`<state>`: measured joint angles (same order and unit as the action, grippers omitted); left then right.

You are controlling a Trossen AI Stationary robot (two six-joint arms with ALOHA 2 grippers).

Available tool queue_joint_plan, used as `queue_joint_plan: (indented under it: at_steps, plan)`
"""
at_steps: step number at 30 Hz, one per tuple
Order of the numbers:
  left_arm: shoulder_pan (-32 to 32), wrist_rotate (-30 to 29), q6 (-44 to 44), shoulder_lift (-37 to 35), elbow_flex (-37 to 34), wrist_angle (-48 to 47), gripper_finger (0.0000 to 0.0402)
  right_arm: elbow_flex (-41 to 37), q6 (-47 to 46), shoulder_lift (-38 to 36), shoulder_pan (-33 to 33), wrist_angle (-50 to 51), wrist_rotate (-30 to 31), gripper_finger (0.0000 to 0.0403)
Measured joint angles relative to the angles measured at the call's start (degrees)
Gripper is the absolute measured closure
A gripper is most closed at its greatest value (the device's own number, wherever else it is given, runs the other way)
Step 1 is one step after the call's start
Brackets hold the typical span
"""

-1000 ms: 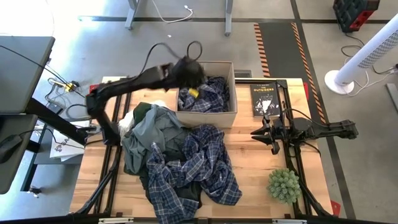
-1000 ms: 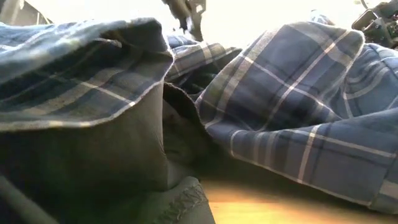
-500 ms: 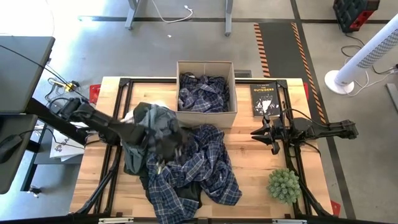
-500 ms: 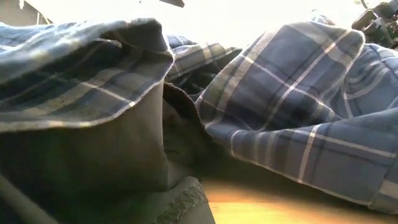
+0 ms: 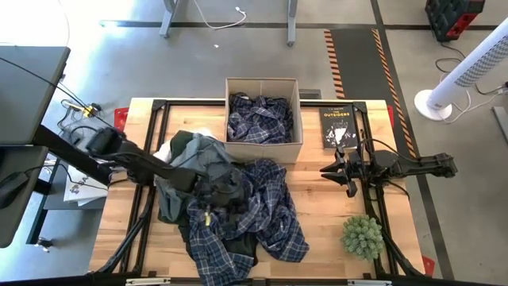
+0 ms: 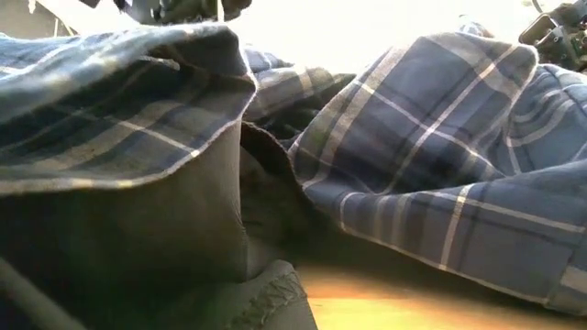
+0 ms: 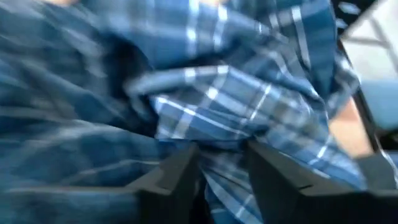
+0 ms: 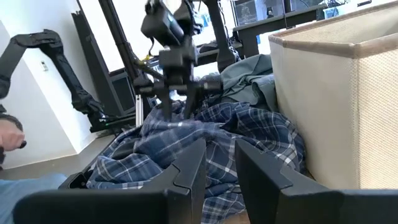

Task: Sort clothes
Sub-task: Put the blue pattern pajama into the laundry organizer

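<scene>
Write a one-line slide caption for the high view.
Left gripper lowered onto a plaid shirt in the clothes pile; right gripper waits beside the cardboard box.

The black book lies on the table just beside the cardboard box, on the right arm's side. Its cover has white words near the top that seem to say "THE OUTSIDERS" (the letters are small and hard to make out). No other words can be read.
</scene>
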<state>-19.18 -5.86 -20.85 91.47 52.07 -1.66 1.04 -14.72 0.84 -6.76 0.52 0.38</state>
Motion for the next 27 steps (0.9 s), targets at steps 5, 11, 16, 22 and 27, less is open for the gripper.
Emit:
queue_joint_plan:
  at_steps: [5,11,16,22,27]
  plan:
    - [1.3,3.7,1.6,6.9,0.5,2.3,0.0235,0.0,0.0,0.0,0.0,0.0,0.0,0.0321]
    - [1.2,-2.6,5.7,7.1,2.6,2.3,0.038,0.0,-0.8,0.0,0.0,-1.1,0.9,0.0321]
    - [0.9,-13.7,13.5,1.6,3.3,4.8,0.039,0.0,-17.5,0.0,0.0,-1.7,2.3,0.0321]
    - [0.9,-21.2,23.1,-5.5,3.3,8.2,0.0395,-0.1,-28.7,3.6,-0.1,-8.8,9.5,0.0321]
    - [0.9,-24.3,26.1,-7.4,3.3,8.3,0.0399,-0.5,-21.7,15.5,-3.8,-33.9,8.1,0.0321]
